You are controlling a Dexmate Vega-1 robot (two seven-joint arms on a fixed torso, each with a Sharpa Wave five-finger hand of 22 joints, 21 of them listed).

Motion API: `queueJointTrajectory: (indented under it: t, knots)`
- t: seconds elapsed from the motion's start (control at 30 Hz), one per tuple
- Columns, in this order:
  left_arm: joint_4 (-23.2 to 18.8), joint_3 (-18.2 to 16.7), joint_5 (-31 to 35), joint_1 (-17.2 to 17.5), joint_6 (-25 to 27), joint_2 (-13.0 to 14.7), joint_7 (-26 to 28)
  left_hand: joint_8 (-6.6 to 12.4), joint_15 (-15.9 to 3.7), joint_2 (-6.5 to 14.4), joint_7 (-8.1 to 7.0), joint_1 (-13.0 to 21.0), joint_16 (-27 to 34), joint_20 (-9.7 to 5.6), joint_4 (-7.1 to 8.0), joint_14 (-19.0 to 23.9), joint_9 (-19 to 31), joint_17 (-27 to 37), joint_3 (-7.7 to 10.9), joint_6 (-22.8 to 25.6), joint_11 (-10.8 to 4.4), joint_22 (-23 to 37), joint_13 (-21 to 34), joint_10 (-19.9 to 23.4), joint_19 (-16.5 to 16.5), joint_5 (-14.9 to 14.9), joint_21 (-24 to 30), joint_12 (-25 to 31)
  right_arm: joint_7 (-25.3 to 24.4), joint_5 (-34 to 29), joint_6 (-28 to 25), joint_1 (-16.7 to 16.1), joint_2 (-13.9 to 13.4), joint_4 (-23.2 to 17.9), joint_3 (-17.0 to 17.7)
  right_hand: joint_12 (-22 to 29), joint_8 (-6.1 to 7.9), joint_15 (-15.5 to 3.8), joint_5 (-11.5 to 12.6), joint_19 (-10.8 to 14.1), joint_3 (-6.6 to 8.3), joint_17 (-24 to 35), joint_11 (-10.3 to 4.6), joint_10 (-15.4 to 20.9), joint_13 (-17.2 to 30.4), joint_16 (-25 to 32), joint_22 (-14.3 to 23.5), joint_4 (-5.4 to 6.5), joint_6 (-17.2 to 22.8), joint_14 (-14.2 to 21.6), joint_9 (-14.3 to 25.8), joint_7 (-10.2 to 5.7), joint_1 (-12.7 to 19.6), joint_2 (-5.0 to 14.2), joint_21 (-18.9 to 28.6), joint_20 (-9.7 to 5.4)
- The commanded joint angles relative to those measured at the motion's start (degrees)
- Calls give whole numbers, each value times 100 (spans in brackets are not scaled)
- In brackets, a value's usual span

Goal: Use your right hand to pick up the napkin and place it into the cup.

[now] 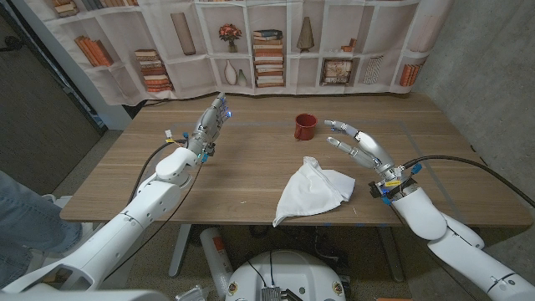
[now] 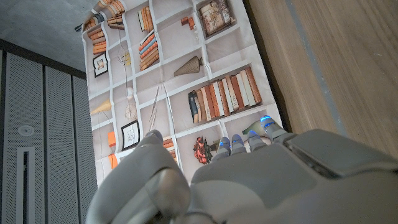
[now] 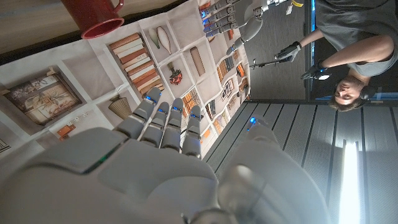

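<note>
A crumpled white napkin (image 1: 311,191) lies on the wooden table (image 1: 251,163) near its front edge, right of centre. Behind it stands a small red cup (image 1: 304,126), upright, also seen in the right wrist view as the red cup (image 3: 94,16). My right hand (image 1: 361,148) is raised just right of the napkin, fingers spread toward the cup, holding nothing; its palm side fills the lower right wrist view as the right hand (image 3: 155,168). My left hand (image 1: 211,125) stands at the back left, fingers extended, empty; the left hand (image 2: 249,180) also shows in its wrist view.
A bookshelf-printed backdrop (image 1: 251,46) hangs behind the table. A person (image 3: 348,56) holding controllers shows in the right wrist view, off to the side. Cables (image 1: 451,163) run from my right wrist across the table's right part.
</note>
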Motion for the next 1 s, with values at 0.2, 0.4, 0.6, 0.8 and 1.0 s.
queueJointTrajectory:
  t: [0.2, 0.4, 0.6, 0.8, 1.0]
  knots:
    - [22, 18, 41, -53, -6, -3, -9, -10, 31, 47, 3, 22, -16, -240, -15, -22, 11, 8, -27, -10, -22, 19, 8, 14, -637, -22, -40, -12, -460, -903, -352, -104, -117, -264, -6, -4, -8, -19, 9, 75, 13, 4, -15, 25, 21, -22, 12, -57, -11, 12, 26, -30, 57, 1, -20, -230]
    - [24, 30, 62, -62, 0, -1, -5, -11, 37, 51, 2, 24, -13, -239, -16, -12, 11, 8, -32, -7, -16, 19, 9, 14, -632, -25, -53, -14, -593, -1217, -540, -147, -212, -397, -28, -8, -8, -30, 11, 88, 8, 1, -9, 30, 21, -20, 11, -74, -8, 24, 26, -38, 74, -19, -31, -220]
    - [5, 25, 73, -66, 1, 6, 8, -13, 44, 58, 1, 27, -19, -240, -17, -22, 11, 8, -39, -7, -26, 20, 9, 15, -626, -28, -72, -16, -657, -1271, -612, -124, -298, -415, -108, -12, -7, -23, 16, 102, 3, -2, -23, 38, 22, -25, 10, -92, 1, 21, 27, -46, 92, -39, -46, -220]
    - [-29, 16, 87, -71, 19, 28, 24, -15, 40, 60, -1, 29, -24, -239, -18, -33, 11, 8, -44, -8, -20, 20, 9, 12, -624, -30, -84, -18, -739, -1387, -687, -88, -371, -431, -191, -16, -12, -18, 21, 116, 1, -3, -23, 43, 23, -25, 10, -104, -5, 26, 27, -58, 105, -51, -59, -216]
    - [-28, 18, 85, -90, 32, 33, 10, -15, 38, 63, -1, 31, -20, -240, -19, -21, 11, 8, -48, -5, -16, 21, 9, 18, -619, -31, -94, -17, -840, -1596, -861, -102, -459, -540, -233, -21, -17, -23, 25, 126, 0, -3, -22, 46, 23, -27, 10, -112, -14, 25, 27, -62, 115, -56, -71, -213]
